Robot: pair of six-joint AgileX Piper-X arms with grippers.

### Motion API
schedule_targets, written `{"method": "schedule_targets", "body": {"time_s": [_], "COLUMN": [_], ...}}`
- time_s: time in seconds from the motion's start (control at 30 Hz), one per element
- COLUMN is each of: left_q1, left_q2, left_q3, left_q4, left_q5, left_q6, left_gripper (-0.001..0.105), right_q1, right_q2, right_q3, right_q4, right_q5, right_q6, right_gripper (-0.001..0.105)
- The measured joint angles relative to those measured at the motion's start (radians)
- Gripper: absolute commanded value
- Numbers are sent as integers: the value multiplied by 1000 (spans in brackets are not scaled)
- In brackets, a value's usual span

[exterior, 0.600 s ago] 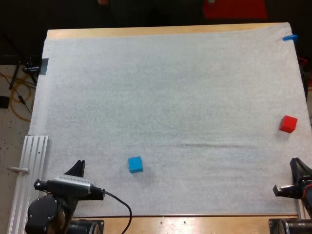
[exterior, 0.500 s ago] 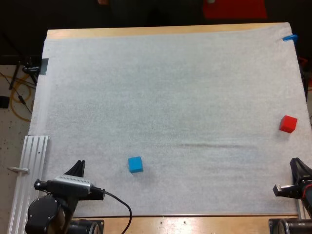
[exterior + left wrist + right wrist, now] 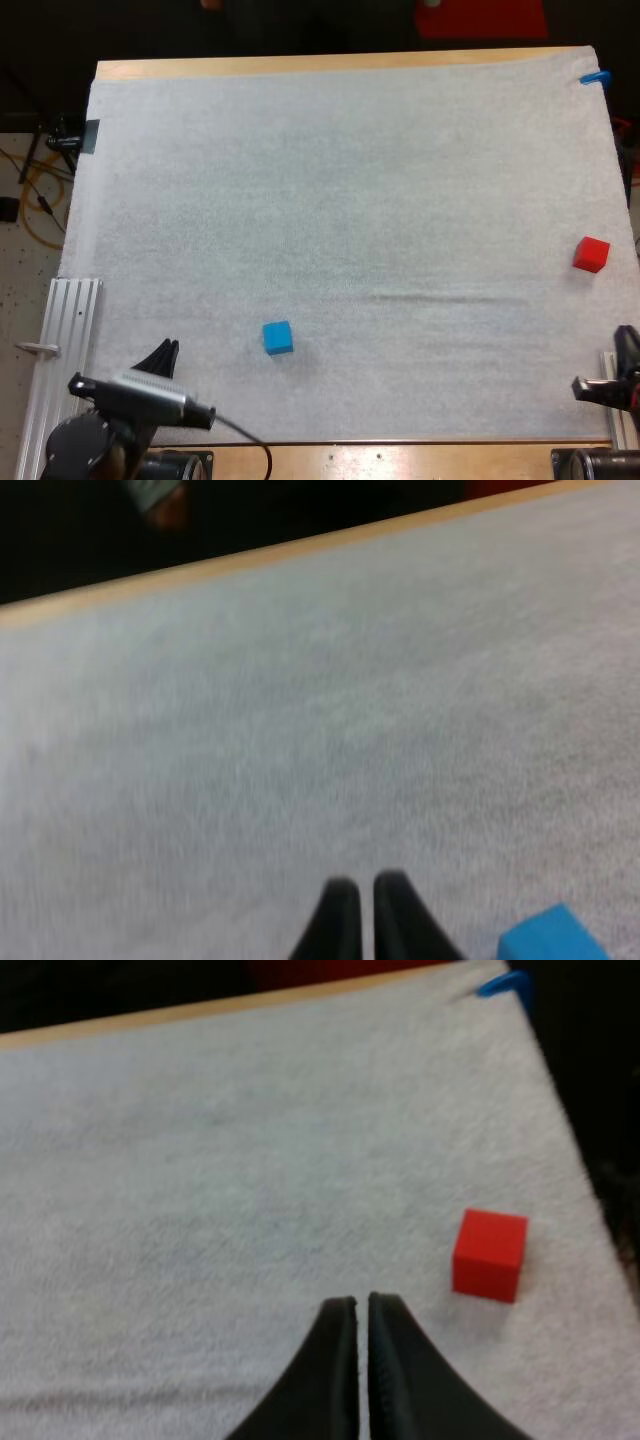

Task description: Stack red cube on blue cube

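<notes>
The blue cube [image 3: 277, 337] sits on the white mat [image 3: 340, 200] near its front, left of centre. Far off at the mat's right edge sits the red cube [image 3: 590, 254]. My left gripper [image 3: 163, 353] hovers at the front left, shut on nothing, a little to the left of the blue cube [image 3: 552, 936]. At the front right corner my right gripper [image 3: 628, 345] is also shut and empty. The red cube [image 3: 490, 1255] lies just ahead and to the right of its fingertips [image 3: 341, 1312], apart from them.
A metal rail [image 3: 65, 340] runs along the mat's front left side. The wooden table edge [image 3: 340, 64] borders the far side. A person's hand [image 3: 162, 498] shows in the dark beyond that far edge.
The left arm has drawn back slightly toward the table's near edge, and the right arm has shifted slightly to the right. The cubes have not moved.
</notes>
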Motion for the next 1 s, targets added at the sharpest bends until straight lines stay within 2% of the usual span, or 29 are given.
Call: {"method": "schedule_targets", "body": {"time_s": [0.07,0.2,0.27,0.53,0.73,1.0], "left_q1": [0,-29,-53,-241,-381,-422], "left_q2": [0,42,82,232,311,369], "left_q3": [-38,-121,-149,-253,-268,-268], "left_q4": [33,51,59,111,145,145], "left_q5": [13,98,110,127,141,144], "left_q6": [38,46,46,49,69,96], "left_gripper": [0,0,0,0,0,0], "right_q1": [0,0,0,0,0,0], "right_q2": [15,82,118,261,299,369], "right_q3": [-29,-92,-120,-225,-270,-270], "right_q4": [7,6,6,78,130,157], "right_q5": [17,21,27,27,57,157], "right_q6": [0,0,0,0,1,89], "right_gripper": [0,0,0,0,0,0]}}
